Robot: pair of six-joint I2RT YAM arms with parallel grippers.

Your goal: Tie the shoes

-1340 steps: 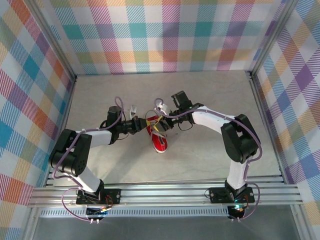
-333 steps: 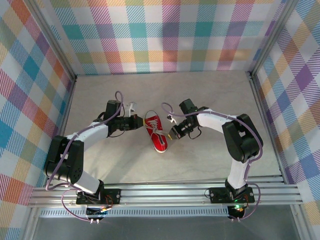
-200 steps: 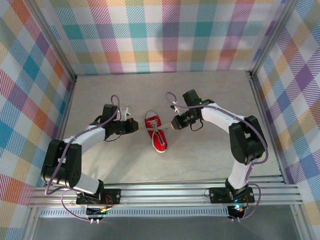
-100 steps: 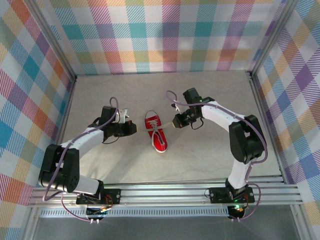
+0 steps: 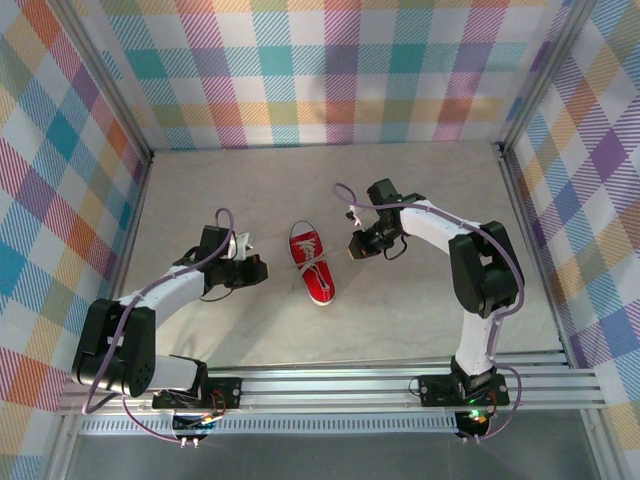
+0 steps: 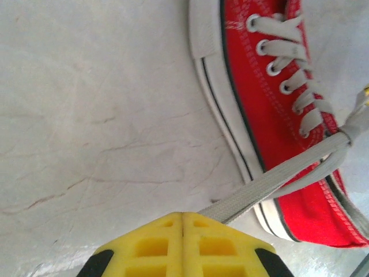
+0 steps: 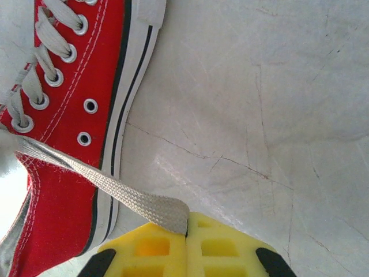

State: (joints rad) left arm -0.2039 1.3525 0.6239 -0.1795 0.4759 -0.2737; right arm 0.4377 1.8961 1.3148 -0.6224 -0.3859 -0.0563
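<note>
Left tool [image 6: 182,216] clamped tight on left lace [image 6: 271,180] | red shoe [image 5: 313,265] mid-counter [image 5: 200,190], between both arms | right tool [image 7: 187,218] pinched closed on right lace [image 7: 104,184] | best pull: outward, evenly, low, cinching without dragging the shoe.

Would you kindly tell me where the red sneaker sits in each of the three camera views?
Top external: the red sneaker lies at the middle of the table, between the two arms.
Left wrist: upper right, slanting down to the lower right corner.
Right wrist: along the left edge, from top to bottom.
Shared landmark: its whitish-grey laces crossing the red upper; each wrist view shows one strand running to the shut yellow jaws.
</note>
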